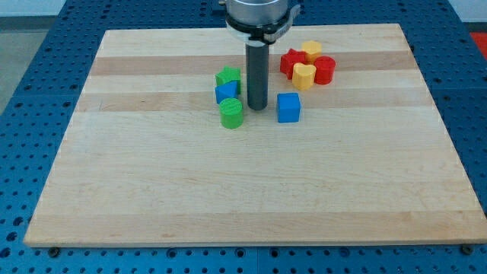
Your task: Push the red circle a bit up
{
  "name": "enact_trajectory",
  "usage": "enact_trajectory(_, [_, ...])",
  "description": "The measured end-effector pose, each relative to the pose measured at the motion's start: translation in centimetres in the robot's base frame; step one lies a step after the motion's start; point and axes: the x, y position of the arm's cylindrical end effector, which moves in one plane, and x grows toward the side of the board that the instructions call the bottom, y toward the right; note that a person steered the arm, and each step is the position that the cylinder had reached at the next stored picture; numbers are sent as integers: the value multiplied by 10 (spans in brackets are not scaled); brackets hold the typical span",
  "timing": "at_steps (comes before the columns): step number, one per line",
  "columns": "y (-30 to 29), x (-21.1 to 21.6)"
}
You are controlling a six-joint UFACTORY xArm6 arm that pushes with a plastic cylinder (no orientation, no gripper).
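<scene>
The red circle (pixel 325 69) lies near the view's top, right of centre, at the right end of a cluster. Touching it on the left is a yellow heart (pixel 303 75), with a red star-shaped block (pixel 291 60) and a yellow hexagon (pixel 310 51) beside them. My tip (pixel 257 106) stands on the board well to the left of and below the red circle, between the green circle (pixel 231 113) and the blue cube (pixel 288 107).
A green star-shaped block (pixel 227 77) and a blue block (pixel 226 93) sit just left of the rod. The wooden board (pixel 243 190) lies on a blue perforated table. The arm's body hangs over the board's top edge.
</scene>
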Motion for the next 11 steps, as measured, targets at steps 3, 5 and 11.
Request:
enact_trajectory(3, [65,-22])
enact_trajectory(5, [83,2])
enact_trajectory(11, [69,20])
